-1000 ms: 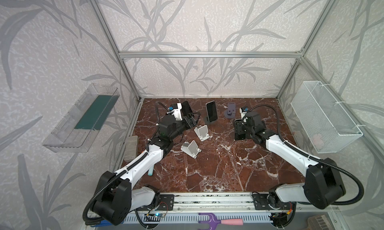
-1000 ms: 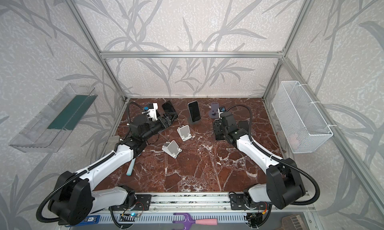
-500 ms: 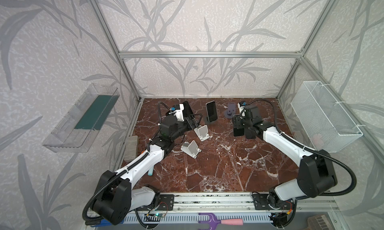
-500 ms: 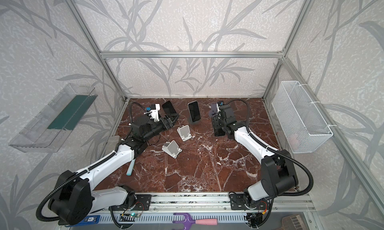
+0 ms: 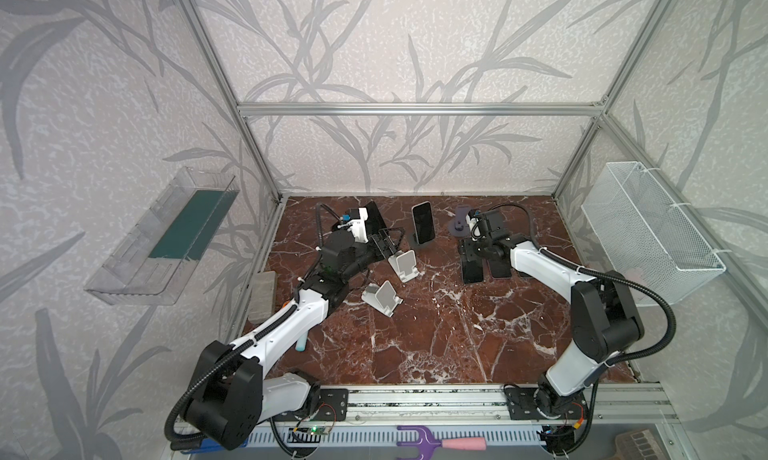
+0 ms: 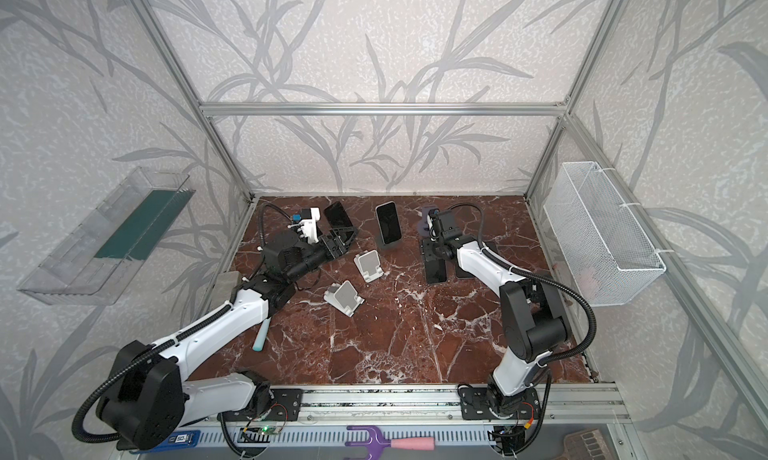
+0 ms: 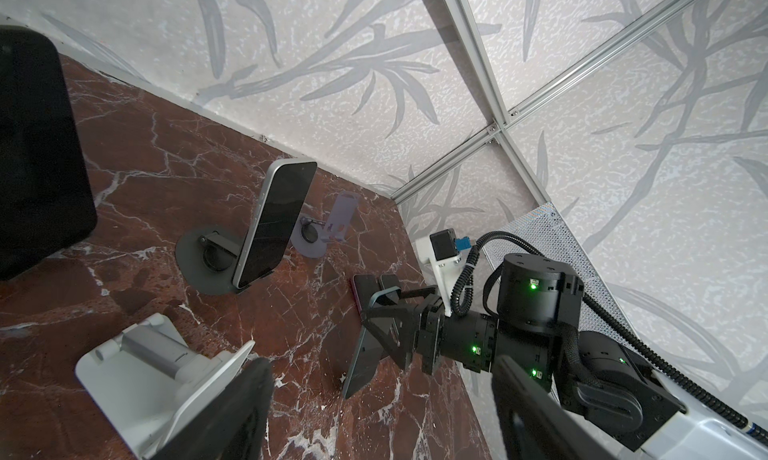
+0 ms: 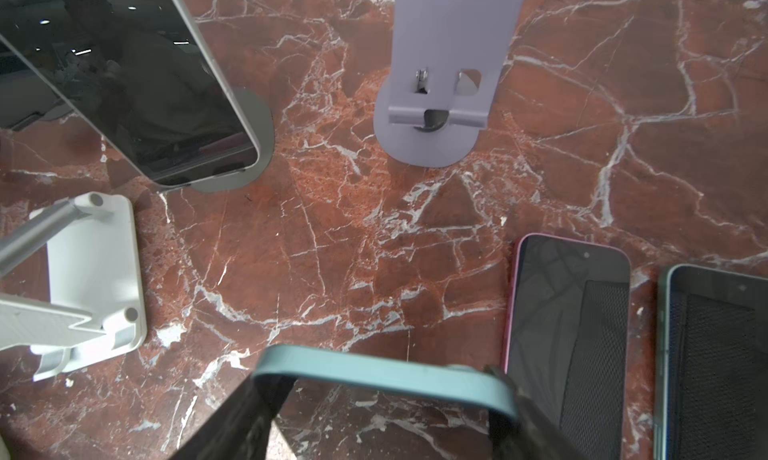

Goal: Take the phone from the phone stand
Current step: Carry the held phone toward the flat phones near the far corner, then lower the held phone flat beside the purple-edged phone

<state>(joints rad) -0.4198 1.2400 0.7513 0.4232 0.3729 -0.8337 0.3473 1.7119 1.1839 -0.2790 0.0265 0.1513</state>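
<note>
A black phone (image 5: 423,222) (image 7: 274,225) with a silver edge leans upright on a grey round-based phone stand (image 5: 417,242) (image 7: 199,266) at the back middle. My right gripper (image 5: 468,252) (image 6: 430,252) is to its right, shut on a teal-edged phone (image 5: 472,267) (image 8: 382,374) that is tilted, with its lower end near the marble. An empty purple stand (image 5: 457,223) (image 8: 440,104) sits behind that gripper. My left gripper (image 5: 387,241) (image 7: 382,429) is open and empty, left of the grey stand, above a white stand (image 5: 403,264) (image 7: 158,370).
A second white stand (image 5: 382,297) lies nearer the front. A pink-edged phone (image 8: 569,333) and a blue-edged one (image 8: 715,354) lie flat beside the right gripper. Another black phone (image 5: 376,217) leans at the back left. A wire basket (image 5: 648,229) hangs on the right wall.
The right arm's elbow has swung in and toward the back, with the teal-edged phone still held at about the same spot. The left gripper has barely moved.
</note>
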